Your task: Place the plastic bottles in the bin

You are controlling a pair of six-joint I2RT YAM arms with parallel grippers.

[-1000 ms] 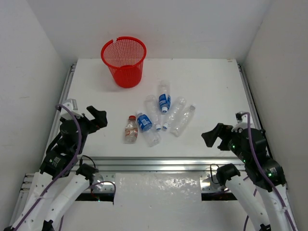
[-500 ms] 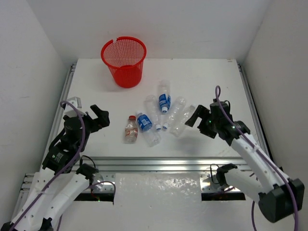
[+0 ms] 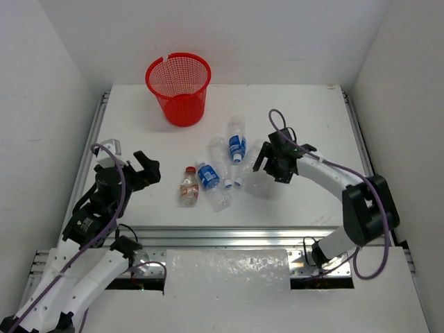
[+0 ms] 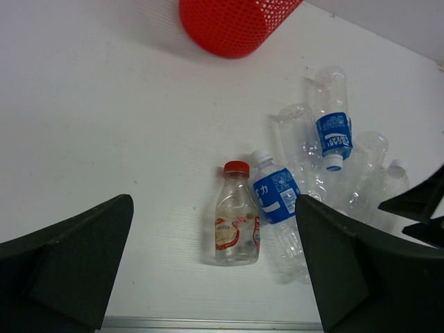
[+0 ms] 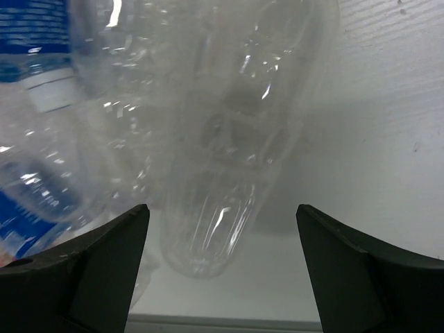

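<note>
Several clear plastic bottles lie in a cluster mid-table. A red-capped bottle lies at the left, with a blue-labelled bottle beside it and another blue-labelled bottle farther back. A plain clear bottle lies at the right. The red mesh bin stands upright at the far left. My right gripper is open, low over the plain clear bottle, with its jaws either side of the bottle and apart from it. My left gripper is open and empty, left of the red-capped bottle.
The left wrist view shows the bin's base at the top and the right gripper's dark fingers at the right edge. An aluminium rail runs along the table's near edge. White walls close in both sides and the back.
My right arm has swung from the near right corner leftward and away, down over the rightmost clear bottle. My left gripper has crept slightly to the right. The bottles have not moved.
</note>
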